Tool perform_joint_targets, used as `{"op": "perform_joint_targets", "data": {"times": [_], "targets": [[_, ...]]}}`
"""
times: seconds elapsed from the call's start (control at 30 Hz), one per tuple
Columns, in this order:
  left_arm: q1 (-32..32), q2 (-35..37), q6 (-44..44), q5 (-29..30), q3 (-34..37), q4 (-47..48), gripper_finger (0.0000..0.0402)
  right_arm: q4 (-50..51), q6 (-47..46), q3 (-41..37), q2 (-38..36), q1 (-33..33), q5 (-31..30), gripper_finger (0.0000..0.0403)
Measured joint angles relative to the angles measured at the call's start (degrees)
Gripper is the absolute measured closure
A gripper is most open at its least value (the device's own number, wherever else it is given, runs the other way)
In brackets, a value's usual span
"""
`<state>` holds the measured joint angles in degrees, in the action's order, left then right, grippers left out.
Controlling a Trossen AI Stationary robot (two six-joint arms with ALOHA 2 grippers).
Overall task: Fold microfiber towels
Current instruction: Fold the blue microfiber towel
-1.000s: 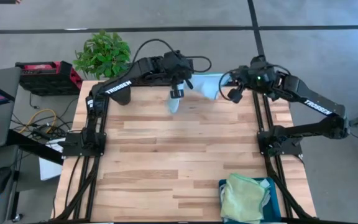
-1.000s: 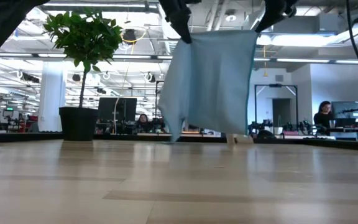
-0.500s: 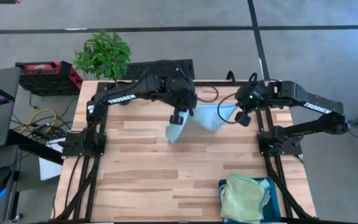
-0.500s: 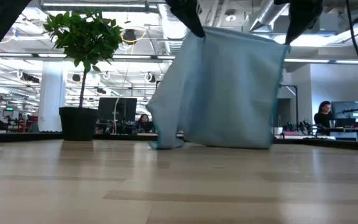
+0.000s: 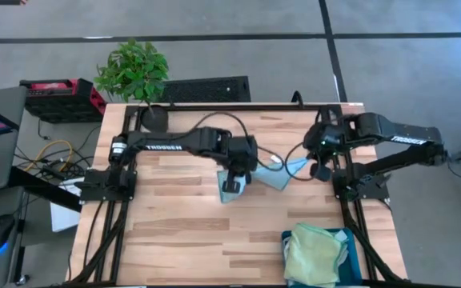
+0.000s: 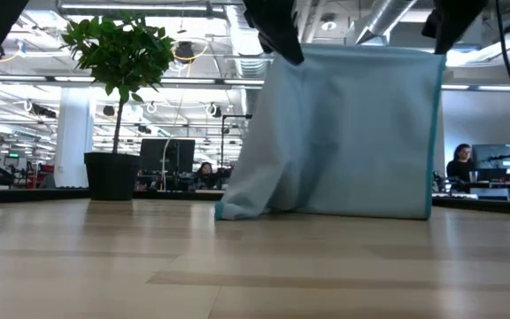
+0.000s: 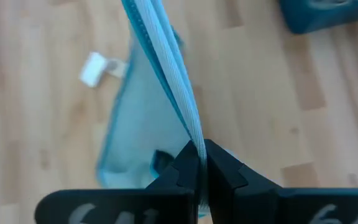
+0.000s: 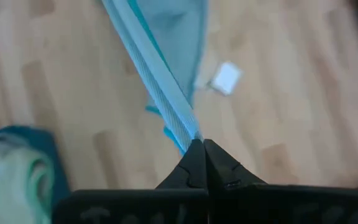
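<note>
While both arms reach over the middle of the desk [image 5: 190,208], a light blue towel [image 6: 352,133] hangs between them like a curtain. Its top edge runs straight from the left end effector [image 7: 199,163] to the right end effector [image 8: 197,149], each clenched on one upper corner. Directly below them, the lower hem touches the wood, bunched under the left one. Thin, soft cloth with a white tag.
</note>
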<state>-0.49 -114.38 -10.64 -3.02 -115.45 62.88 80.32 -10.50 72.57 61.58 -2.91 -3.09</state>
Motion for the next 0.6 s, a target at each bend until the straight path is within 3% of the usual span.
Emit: {"op": "perform_joint_targets", "data": {"times": [0.33, 0.6], "targets": [[-5.6, 0.2, 14.4, -0.8, 7.2, -7.4, 0.0401, -7.6, -1.7, -11.6, 0.3, 10.3, 2.8, 0.0401], [-11.2, -0.1, 28.5, -0.7, 14.0, -14.5, 0.0401, -13.8, -3.5, -15.0, 0.6, 18.5, 3.1, 0.0401]]}}
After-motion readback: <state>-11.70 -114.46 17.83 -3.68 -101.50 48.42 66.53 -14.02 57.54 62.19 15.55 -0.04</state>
